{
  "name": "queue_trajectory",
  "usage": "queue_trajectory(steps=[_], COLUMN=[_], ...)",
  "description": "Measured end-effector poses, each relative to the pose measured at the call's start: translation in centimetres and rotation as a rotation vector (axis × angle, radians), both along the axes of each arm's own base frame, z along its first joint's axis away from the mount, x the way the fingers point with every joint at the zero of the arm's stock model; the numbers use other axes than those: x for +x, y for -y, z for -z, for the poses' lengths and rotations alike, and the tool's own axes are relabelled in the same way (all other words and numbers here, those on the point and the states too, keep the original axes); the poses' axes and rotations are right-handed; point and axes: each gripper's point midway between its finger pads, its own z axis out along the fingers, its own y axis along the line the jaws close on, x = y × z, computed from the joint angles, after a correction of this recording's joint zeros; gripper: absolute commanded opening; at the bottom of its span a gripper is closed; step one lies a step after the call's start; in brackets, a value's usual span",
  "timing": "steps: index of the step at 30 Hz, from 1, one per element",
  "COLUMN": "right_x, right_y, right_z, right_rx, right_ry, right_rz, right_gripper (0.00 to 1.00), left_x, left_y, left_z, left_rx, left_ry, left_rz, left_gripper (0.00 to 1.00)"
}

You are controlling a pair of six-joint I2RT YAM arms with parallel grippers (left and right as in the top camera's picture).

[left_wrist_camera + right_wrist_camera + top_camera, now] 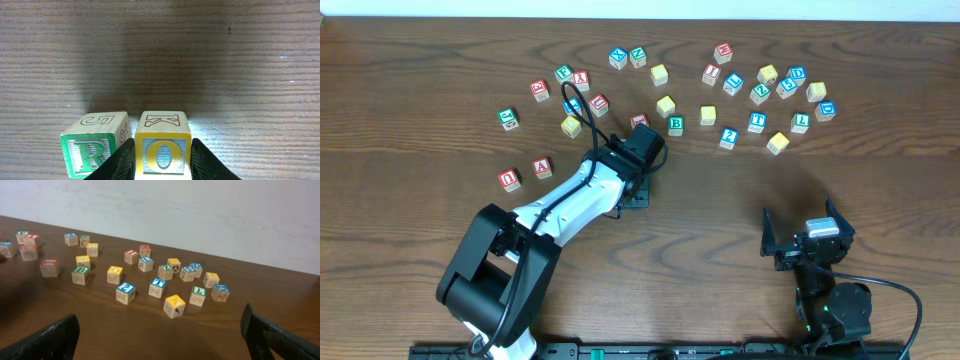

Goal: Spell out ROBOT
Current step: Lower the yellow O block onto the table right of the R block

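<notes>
Wood-grain worktop (410, 90), brown. Left wrist view: green-lettered R cube (92, 150) flat on it, R face toward the camera, just beside the O cube (163, 125) and on its left. Yellow-framed O cube also down on the worktop, between the fingers (122, 162) of the left pincer (163, 152). Pads against both side faces, no gap visible; narrow, cube-wide opening, closed on the O cube. Both cubes hidden under the left arm (570, 195) in the overhead view, roughly mid-worktop, just on the near side of the cube scatter along the far edge. Further right in that scatter: green B cube (675, 125), then a yellow-topped cube (708, 115), letter unreadable, then blue "2" cube (728, 137), then blue T cube (757, 121); all apart from each other. Right pincer (807, 238) toward the near edge, right side, well apart from every cube, spread fully wide, nothing held.
</notes>
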Motion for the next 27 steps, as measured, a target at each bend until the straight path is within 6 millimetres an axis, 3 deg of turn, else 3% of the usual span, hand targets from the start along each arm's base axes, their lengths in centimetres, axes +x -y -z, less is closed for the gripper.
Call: queue_trajectory(steps=[9,12,27], right_x=[0.00,0.00,0.00], right_y=[0.00,0.00,0.00], right_z=[0.00,0.00,0.00], right_rx=[0.000,0.000,0.000], right_ry=[0.000,0.000,0.000], right_rz=[0.000,0.000,0.000], right_gripper=[0.99,0.99,0.99], left_x=[0.00,0.00,0.08], left_y=[0.00,0.00,0.05], left_z=[0.00,0.00,-0.02], left_rx=[0.000,0.000,-0.002], left_ry=[0.000,0.000,0.003], left_rz=[0.000,0.000,0.000], left_gripper=[0.35,0.40,0.40])
